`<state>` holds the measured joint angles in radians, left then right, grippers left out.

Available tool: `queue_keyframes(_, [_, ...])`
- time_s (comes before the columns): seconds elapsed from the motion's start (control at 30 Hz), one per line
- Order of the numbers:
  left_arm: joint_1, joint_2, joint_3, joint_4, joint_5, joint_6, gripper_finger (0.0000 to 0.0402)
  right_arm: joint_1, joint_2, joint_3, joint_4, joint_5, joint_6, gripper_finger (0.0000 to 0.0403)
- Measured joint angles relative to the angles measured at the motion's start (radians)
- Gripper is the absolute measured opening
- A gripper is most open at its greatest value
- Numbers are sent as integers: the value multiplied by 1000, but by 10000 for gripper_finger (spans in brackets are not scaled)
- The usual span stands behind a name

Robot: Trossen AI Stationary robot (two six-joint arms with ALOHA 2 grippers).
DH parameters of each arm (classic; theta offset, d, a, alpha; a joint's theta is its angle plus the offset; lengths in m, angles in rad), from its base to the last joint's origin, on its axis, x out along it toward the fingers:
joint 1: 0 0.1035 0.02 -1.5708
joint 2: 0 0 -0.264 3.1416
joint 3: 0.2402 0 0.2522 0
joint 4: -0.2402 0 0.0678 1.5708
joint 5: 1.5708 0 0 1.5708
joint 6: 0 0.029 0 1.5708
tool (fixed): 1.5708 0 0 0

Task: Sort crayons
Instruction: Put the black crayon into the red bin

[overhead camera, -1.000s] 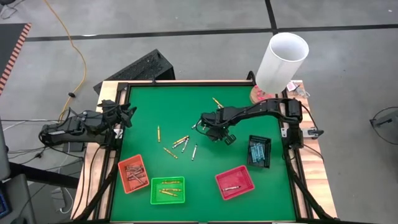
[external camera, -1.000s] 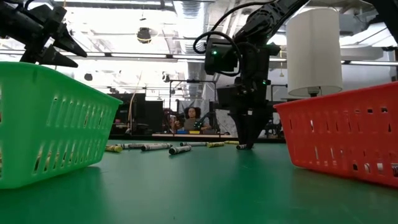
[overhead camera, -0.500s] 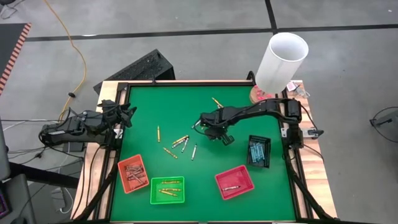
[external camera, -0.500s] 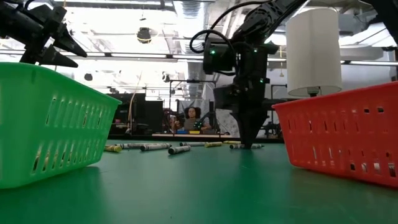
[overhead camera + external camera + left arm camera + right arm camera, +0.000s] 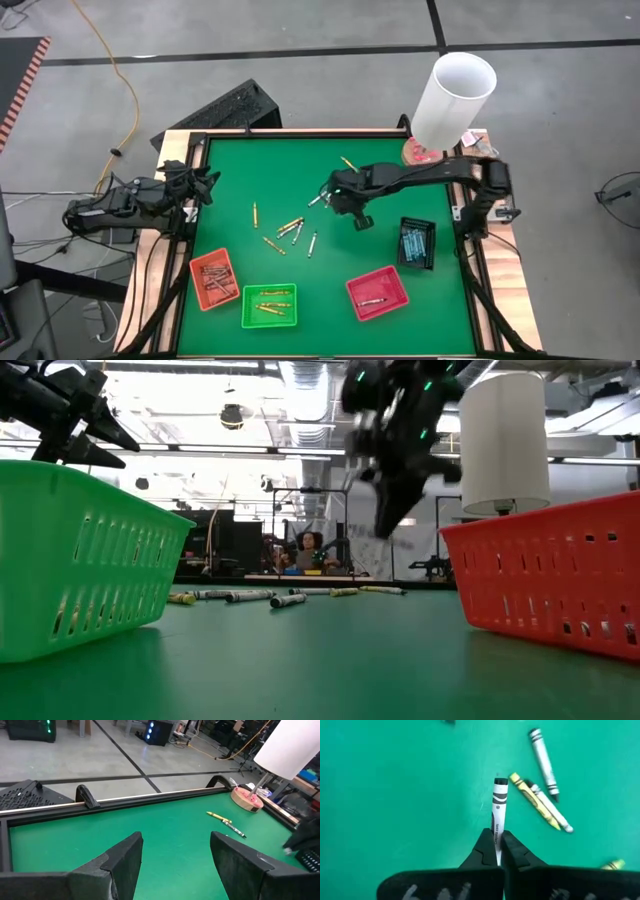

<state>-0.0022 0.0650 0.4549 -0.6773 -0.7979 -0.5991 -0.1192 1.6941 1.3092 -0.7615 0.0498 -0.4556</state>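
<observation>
- A silvery grey crayon (image 5: 498, 815) is sitting pinched between the tips of the right gripper (image 5: 494, 851), sticking straight out past them; the jaws are clamped fully onto it.
- The right gripper (image 5: 338, 198) is hanging over the middle of the green table (image 5: 380, 170), clear of the mat in the low view.
- Below and just ahead of it, loose crayons (image 5: 542, 800) are lying scattered, with more off toward the left arm's side.
- Judgement: carrying well is meaning keeping the pinch firm, since only the crayon's end is gripped, and choosing the tray by colour; the red tray (image 5: 378, 293) is already holding a similar pale stick.
- The black tray (image 5: 416, 244) is standing beside the path, so staying high over its rim seems wise.
- The left gripper (image 5: 175, 865) is waiting part open and empty at the table's far edge, leaving open room.
</observation>
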Motion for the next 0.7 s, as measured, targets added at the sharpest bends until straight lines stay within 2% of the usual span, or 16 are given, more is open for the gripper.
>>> queue_keyframes(0.2, [0,0,0,0,0,0,223,11,-202,-144,-4,2,127,0])
queue_keyframes(0.4, [0,0,0,0,0,0,223,80,-407,-319,-3,111,302,0])
queue_keyframes(0.53, [0,0,0,0,-1,0,223,173,-474,-339,11,154,433,0])
queue_keyframes(0.7, [0,0,0,0,-2,0,223,319,-463,-339,19,168,551,0])
